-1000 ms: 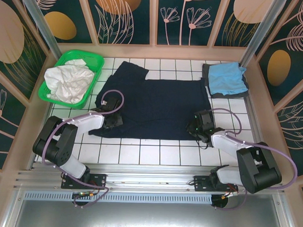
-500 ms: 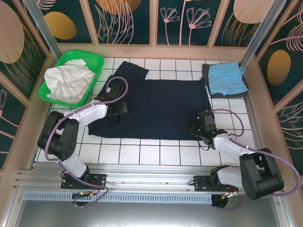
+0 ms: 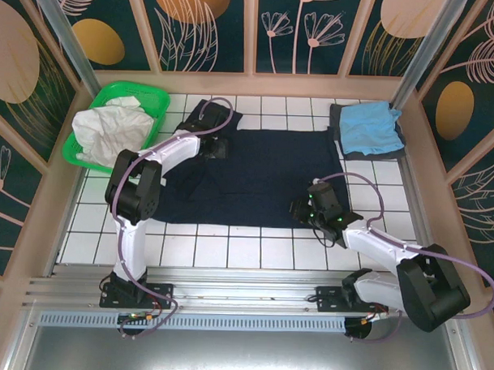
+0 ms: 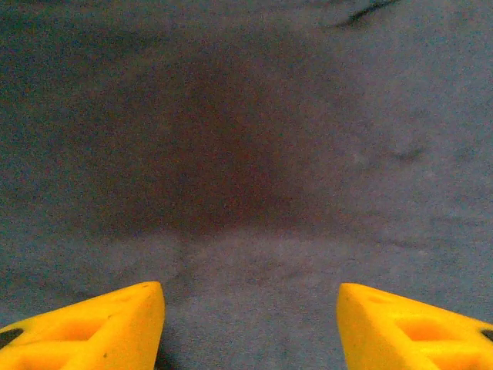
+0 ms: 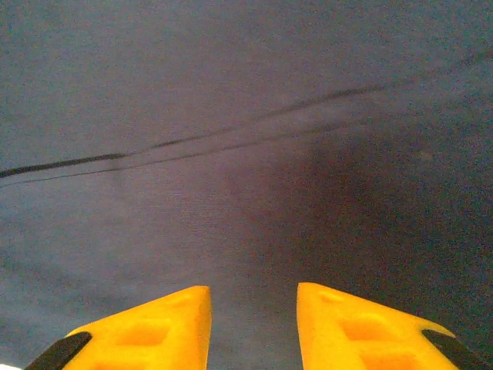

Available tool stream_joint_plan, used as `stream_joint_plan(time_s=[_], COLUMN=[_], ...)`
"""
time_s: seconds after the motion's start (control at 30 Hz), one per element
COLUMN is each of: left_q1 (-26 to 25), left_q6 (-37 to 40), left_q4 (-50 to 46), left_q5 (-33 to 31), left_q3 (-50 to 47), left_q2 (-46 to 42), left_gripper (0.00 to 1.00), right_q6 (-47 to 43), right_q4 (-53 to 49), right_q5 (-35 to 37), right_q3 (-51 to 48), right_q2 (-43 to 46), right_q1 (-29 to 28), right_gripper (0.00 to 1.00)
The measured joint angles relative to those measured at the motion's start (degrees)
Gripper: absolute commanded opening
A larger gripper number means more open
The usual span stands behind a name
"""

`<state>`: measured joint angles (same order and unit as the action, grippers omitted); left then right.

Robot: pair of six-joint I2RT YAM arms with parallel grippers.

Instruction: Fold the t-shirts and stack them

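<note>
Holding crumpled white cloth, the green basket sits near the navy t-shirt.

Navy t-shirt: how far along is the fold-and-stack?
Done: light blue t-shirt lies folded on the dark grey t-shirt, far right. In hand: navy t-shirt lies spread out, left gripper and right gripper both open over it. Left: fold it, stack it; white cloth sits heaped in the green basket.
</note>
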<state>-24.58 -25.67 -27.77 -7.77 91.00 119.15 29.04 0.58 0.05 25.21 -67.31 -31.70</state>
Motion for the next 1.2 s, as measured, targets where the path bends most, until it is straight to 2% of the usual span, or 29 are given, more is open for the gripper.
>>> stream_joint_plan(time_s=[0.13, 0.23, 0.33, 0.4, 0.47, 0.63, 0.73, 0.8, 0.9, 1.03, 1.2], left_q1=[1.73, 4.9, 7.48, 7.87, 7.76, 8.98, 9.77, 9.9, 9.9, 10.08, 10.51], left_q6=[0.39, 0.26, 0.2, 0.7, 1.22, 2.12, 3.06, 3.74, 4.85, 4.98, 5.07], left_q4=[0.79, 1.64, 2.58, 2.78, 3.13, 4.39, 5.22, 5.22, 5.27, 5.31, 5.25], left_q5=[0.04, -0.35, -1.36, -2.34, -3.43, -2.56, -1.62, -1.31, -1.14, -0.76, -0.09], left_q3=[-4.2, -13.66, -20.85, -23.08, -23.71, -24.48, -24.41, -23.89, -22.73, -22.27, -21.7], left_q2=[-4.17, -12.57, -19.23, -20.39, -18.91, -14.19, -12.96, -12.31, -11.45, -11.41, -11.41], left_gripper=[0.74, 0.78, 0.76, 0.65, 0.59, 0.57, 0.44, 0.27, 0.13, 0.01, 0.0], right_q6=[-5.18, -9.57, -14.01, -17.14, -19.74, -24.72, -26.64, -27.74, -28.96, -30.32, -31.8], right_q4=[7.87, 12.57, 15.06, 16.76, 17.94, 18.91, 18.01, 17.14, 15.43, 14.36, 12.94], right_q5=[-1.84, -3.48, -5.25, -7.15, -8.98, -12.2, -13.18, -13.66, -13.92, -14.88, -15.15], right_q3=[1.31, 7.72, 17.81, 25.27, 31.08, 42.6, 47.89, 50.12, 52.28, 54.38, 54.82], right_q2=[-1.77, -9.66, -19.8, -26.84, -32.52, -45.27, -51.47, -54.27, -56.57, -58.36, -58.75], right_q1=[-6.29, -10.12, -13.29, -15.26, -16.81, -18.8, -18.86, -18.86, -18.86, -18.86, -18.86], right_gripper=[0.44, 0.47, 0.49, 0.54, 0.56, 0.58, 0.59, 0.58, 0.57, 0.49, 0.18])
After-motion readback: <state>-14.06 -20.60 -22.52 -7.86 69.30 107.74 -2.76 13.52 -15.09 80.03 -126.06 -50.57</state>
